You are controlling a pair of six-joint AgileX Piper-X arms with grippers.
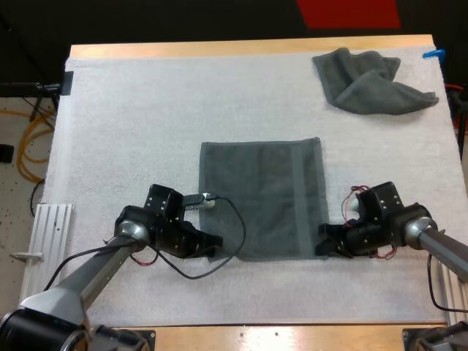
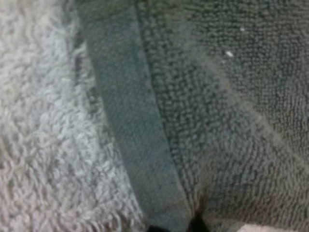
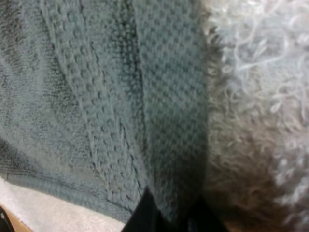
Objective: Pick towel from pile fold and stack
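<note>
Flat towel [image 1: 259,197] is spread out, not yet folded; left gripper [image 1: 212,247] is clamped on its near-left corner, right gripper [image 1: 324,245] on its near-right corner; fold and stack look outstanding; crumpled towel [image 1: 373,82] sits beyond its far-right corner.

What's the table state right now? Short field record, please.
flat towel: dark grey-green, spread mid-mat, not yet folded
crumpled towel: far right part of the mat
left gripper: shut on flat towel's near left corner
right gripper: shut on flat towel's near right corner
mat: white, on the wooden table
</note>
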